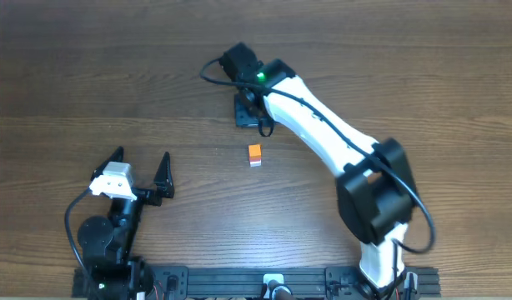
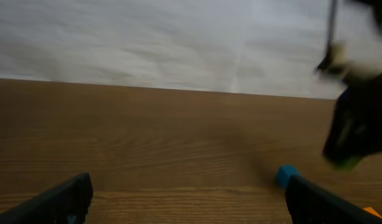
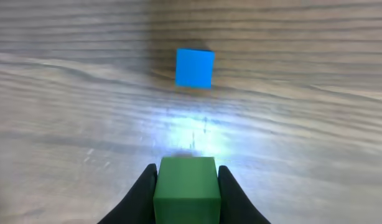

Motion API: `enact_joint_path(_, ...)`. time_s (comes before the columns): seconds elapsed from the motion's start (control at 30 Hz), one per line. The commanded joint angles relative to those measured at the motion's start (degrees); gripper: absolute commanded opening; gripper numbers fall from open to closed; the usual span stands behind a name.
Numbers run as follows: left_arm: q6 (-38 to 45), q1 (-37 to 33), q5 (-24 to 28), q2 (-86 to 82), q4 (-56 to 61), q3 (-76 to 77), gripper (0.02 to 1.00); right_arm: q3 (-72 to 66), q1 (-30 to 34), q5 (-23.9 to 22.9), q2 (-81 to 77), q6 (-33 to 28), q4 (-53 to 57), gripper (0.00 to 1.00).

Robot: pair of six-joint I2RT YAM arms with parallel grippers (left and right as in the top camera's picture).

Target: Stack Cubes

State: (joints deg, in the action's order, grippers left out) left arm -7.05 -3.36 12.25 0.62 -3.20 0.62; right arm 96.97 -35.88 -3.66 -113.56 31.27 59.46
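Right end effector (image 3: 186, 174) clamped on a matte green cube (image 3: 186, 190); we should centre it squarely over the bright blue cube (image 3: 195, 68).

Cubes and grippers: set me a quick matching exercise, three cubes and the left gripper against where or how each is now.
1 green cube
2 blue cube
3 orange cube
4 left gripper

A open, holding nothing
B touching a white cube
C held in the right gripper
D lying free on the table

Pairs: 1-C, 2-D, 3-B, 4-A.
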Motion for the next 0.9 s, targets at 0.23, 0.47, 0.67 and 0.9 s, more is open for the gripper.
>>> enact_joint_path(0.23,0.63,-0.31,0.76,-0.28,-0.04,-0.28,0.998,-2.23,-4.79,-0.63,5.03,4.66,7.17,0.012)
enact_joint_path(0.47,0.66,-0.31,0.76,-0.31,-0.04,-0.28,0.996,-5.75,-6.21,1.03,5.03,7.13,6.95,0.012)
enact_joint_path(0.67,0.63,-0.31,0.76,-0.31,-0.04,-0.28,0.998,-7.87,-6.19,1.05,5.03,7.48,3.67,0.012)
enact_joint_path(0.9,0.63,-0.31,0.76,-0.31,-0.04,-0.28,0.998,-8.59,-6.12,1.01,4.9,7.45,2.23,0.012)
